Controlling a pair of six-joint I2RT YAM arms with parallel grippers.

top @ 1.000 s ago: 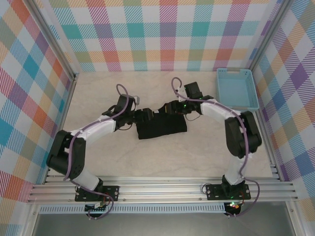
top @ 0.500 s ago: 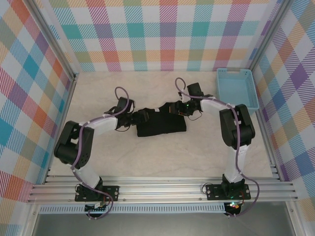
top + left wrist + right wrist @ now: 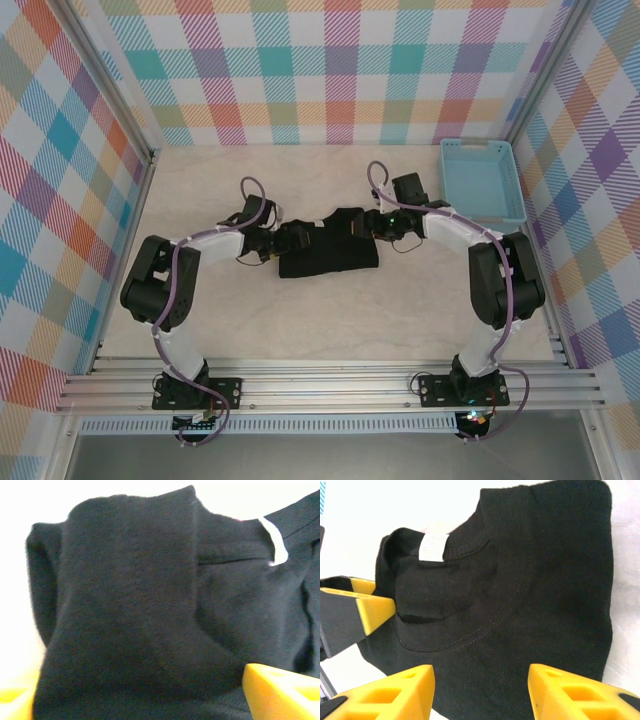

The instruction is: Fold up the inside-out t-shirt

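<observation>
The folded black t-shirt (image 3: pixel 330 262) lies mid-surface (image 3: pixel 250 330), with its long axis running left to right. Both arms reach its far edge by the collar (image 3: pixel 467 549). The left jaws are spread wide at the bunched left end, and the right jaws are released above the collar, gripping nothing.

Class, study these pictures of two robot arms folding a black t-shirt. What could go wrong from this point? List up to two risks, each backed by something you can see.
1. The left gripper and right gripper are close together at the collar end of the t-shirt, so they might collide.
2. The cloth there is bunched in layers, so a grip may catch several and spoil the fold.
</observation>
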